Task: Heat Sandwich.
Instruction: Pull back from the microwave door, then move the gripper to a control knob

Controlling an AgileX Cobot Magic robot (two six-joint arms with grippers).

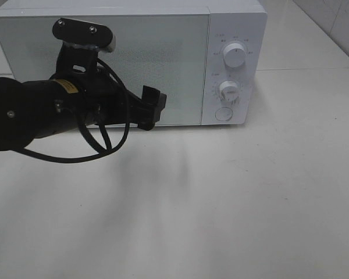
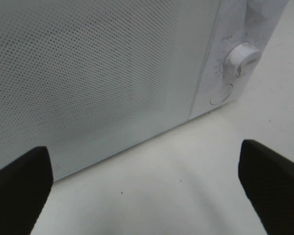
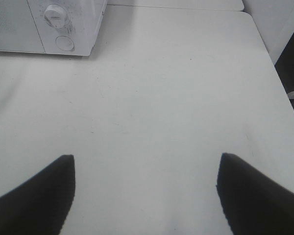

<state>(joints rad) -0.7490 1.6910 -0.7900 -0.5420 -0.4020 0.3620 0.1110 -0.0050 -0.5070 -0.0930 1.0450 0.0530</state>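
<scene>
Surface: a plain white table (image 1: 221, 203), matt, faintly scuffed. A pale wall (image 1: 331, 17) closes the far right corner.

A white microwave (image 1: 134, 58) stands at the back of the table with its door (image 1: 174, 64) shut. The door's window is finely perforated and shows us nothing inside. On the panel to its right are an upper knob (image 1: 234, 56), a lower knob (image 1: 228, 89) and a round button (image 1: 223, 114).

The left arm (image 1: 23, 113) comes in from the left, roughly level, across the front of the door, with a black cable (image 1: 99, 145) looping below it. The left gripper (image 2: 144, 161) hangs close before the door's lower edge. Its fingers are spread wide, with only bare table between them.

The right gripper (image 3: 146, 166) appears only in its own wrist view. It is over open table, well apart from the microwave's panel corner, fingers likewise spread and holding nothing.

The sandwich shows in none of our views (we cannot tell where it is).
</scene>
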